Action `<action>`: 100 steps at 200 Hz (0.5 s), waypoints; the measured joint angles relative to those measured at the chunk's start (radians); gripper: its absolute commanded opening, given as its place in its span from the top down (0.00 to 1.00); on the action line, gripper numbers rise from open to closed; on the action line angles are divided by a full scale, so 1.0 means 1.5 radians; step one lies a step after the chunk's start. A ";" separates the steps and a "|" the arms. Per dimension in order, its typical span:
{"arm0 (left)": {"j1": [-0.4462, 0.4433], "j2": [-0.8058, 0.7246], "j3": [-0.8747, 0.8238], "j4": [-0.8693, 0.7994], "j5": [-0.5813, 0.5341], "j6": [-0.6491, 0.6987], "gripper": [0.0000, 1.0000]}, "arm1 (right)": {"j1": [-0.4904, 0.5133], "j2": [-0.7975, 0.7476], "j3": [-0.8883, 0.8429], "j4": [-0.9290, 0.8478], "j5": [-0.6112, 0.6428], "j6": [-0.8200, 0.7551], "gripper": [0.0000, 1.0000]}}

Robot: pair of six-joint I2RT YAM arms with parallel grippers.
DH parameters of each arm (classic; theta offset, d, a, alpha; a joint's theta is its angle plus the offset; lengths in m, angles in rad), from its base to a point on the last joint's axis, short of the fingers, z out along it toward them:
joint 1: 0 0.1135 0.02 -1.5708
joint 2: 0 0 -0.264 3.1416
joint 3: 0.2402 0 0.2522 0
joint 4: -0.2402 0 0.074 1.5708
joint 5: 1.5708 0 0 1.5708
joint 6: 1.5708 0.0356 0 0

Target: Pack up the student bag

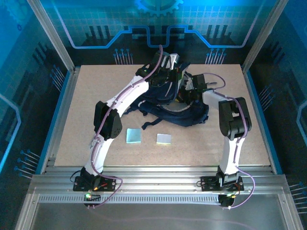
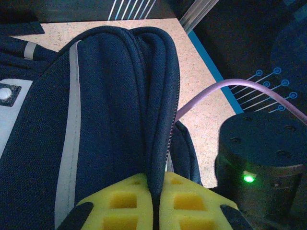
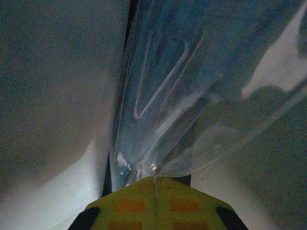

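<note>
Bag: navy, slumped at far centre of table, both arms reaching onto its upper part.
Top view: left square and right square, pale blue, flat on bare board, side by side, near the bag's front edge but apart from it.
Left wrist view: left gripper closed, yellow fingers pinching a raised navy fold by the zipper; grey stripe down the panel; purple cable arching at right.
Right wrist view: right gripper closed, fingers meeting at a hairline seam; clear film rising from tips, hold on it impossible to tell; blurred grey surfaces on both sides.
Contents: bag interior too dim to tell.
</note>
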 measured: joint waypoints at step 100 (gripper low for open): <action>0.002 0.018 0.010 0.012 -0.002 -0.006 0.84 | -0.053 -0.137 -0.021 -0.137 0.030 -0.093 0.38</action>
